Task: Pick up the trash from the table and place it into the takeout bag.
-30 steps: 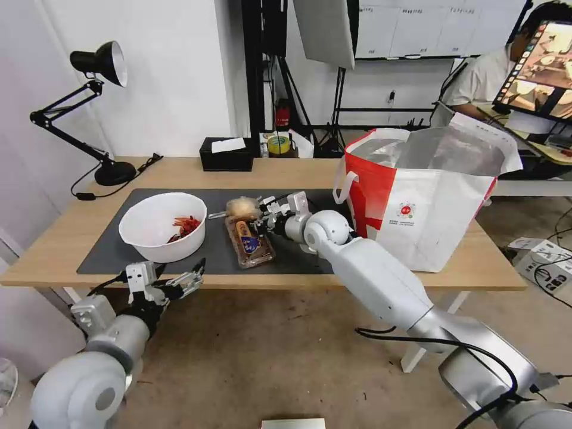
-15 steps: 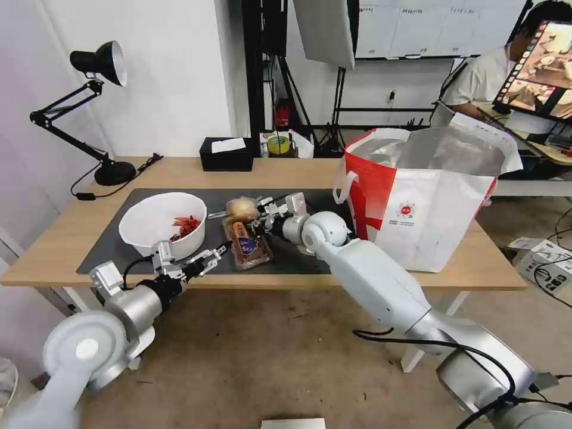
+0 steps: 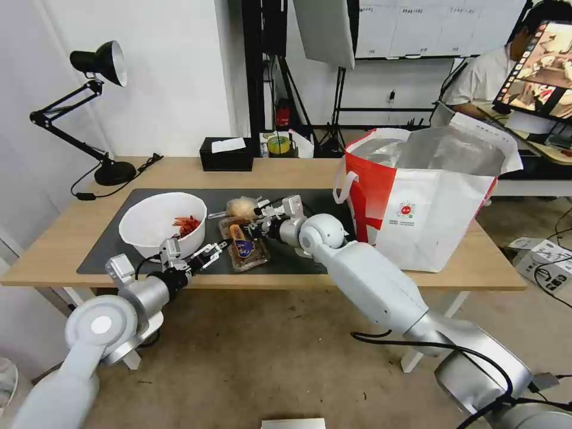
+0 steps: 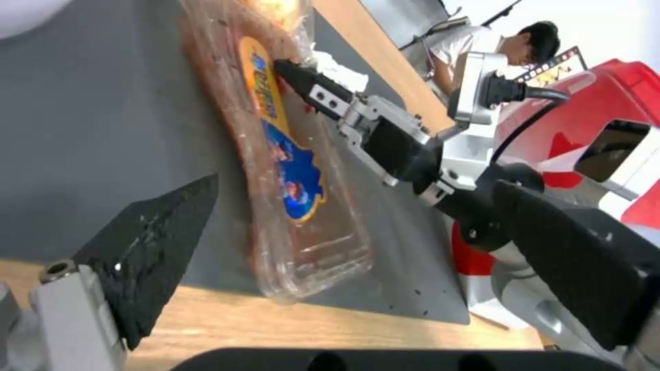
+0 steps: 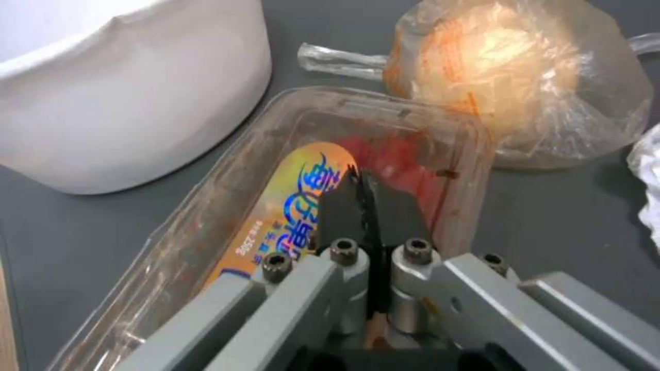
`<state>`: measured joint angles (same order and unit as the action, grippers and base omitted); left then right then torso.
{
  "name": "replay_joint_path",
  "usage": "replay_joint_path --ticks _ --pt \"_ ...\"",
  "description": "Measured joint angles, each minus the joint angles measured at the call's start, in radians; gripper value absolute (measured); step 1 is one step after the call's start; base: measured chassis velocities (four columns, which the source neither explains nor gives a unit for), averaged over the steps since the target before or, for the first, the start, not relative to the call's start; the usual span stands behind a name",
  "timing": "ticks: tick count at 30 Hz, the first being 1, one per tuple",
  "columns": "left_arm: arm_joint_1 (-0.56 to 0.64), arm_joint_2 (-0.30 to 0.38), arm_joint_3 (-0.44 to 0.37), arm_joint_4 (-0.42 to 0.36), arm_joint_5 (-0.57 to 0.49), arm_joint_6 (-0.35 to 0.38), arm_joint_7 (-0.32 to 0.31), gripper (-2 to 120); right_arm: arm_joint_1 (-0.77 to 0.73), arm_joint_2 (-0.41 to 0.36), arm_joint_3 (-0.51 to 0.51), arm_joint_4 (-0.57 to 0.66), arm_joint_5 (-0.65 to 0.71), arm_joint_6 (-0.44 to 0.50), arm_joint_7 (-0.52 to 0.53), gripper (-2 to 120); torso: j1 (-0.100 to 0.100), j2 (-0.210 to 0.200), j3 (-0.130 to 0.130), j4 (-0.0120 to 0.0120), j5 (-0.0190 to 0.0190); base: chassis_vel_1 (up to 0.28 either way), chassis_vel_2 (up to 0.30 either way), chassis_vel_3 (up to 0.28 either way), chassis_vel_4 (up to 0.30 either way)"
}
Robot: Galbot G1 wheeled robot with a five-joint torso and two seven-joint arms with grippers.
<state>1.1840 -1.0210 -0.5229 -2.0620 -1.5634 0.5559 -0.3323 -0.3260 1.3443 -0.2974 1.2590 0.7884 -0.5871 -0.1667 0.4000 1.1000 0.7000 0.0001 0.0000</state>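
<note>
Since a second ago our left arm has reached in from near the table edge, and our left gripper (image 3: 205, 255) now sits over the front strip of the dark grey mat (image 3: 107, 253), just beside the near end of the clear hinged tray (image 3: 245, 247); our right gripper (image 3: 253, 226) has slid slightly toward the white bowl (image 3: 159, 225), taking the tray with it.

We judge the tray is skewed across the mat because our right gripper is dragging or steadying it at its printed label, so that the near end is offered to the left; the bagged bun (image 3: 241, 207) lies touching the tray's far end, and the bowl of red crayfish shells (image 3: 186, 225) stands just beside the tray; none of this trash has yet reached the takeout bag (image 3: 417, 202), which stands open-mouthed on the table (image 3: 286, 170) to our right, presumably ready to receive it from above.

Our right gripper's black fingertips (image 5: 371, 206) are pressed together on the tray at its printed label (image 5: 302, 206); whether they pinch it or only press down we cannot tell; our left gripper's fingers (image 4: 148, 242) are spread wide, gripping nothing, with the tray's near end lying between them but apart from both.
</note>
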Motion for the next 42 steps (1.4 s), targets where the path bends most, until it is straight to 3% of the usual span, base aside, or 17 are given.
replay_joint_path --ticks 14,15,16,23,42 --pt "-0.061 -0.001 0.059 0.046 0.002 0.011 -0.049 100 0.0 -0.011 -0.002 0.014 0.005 -0.003 -0.001 0 0.0 0.0 0.0 0.0 0.0 0.0 0.0 0.0 0.0" --pt "-0.081 -0.003 0.074 0.054 -0.002 0.042 -0.098 100 0.0 -0.013 -0.003 0.014 0.005 -0.003 -0.002 0 0.0 0.0 0.0 0.0 0.0 0.0 0.0 0.0 0.0" --pt "-0.087 -0.003 0.078 0.057 -0.004 0.048 -0.109 100 0.0 -0.013 -0.003 0.014 0.005 -0.004 -0.002 0 0.0 0.0 0.0 -0.0001 0.0 0.0 0.0 0.0 0.0" --pt "-0.123 -0.006 0.104 0.078 -0.01 0.058 -0.141 100 -0.003 -0.012 -0.003 0.015 0.005 -0.003 -0.003 0 0.0 0.0 0.0 -0.0001 0.0 0.0 0.0 0.0 0.0" --pt "-0.173 -0.01 0.148 0.132 -0.015 0.055 -0.149 100 -0.009 -0.018 -0.001 0.022 0.004 -0.004 -0.009 0 0.0 0.0 0.0 0.0 0.0 0.0 0.0 0.0 0.0"
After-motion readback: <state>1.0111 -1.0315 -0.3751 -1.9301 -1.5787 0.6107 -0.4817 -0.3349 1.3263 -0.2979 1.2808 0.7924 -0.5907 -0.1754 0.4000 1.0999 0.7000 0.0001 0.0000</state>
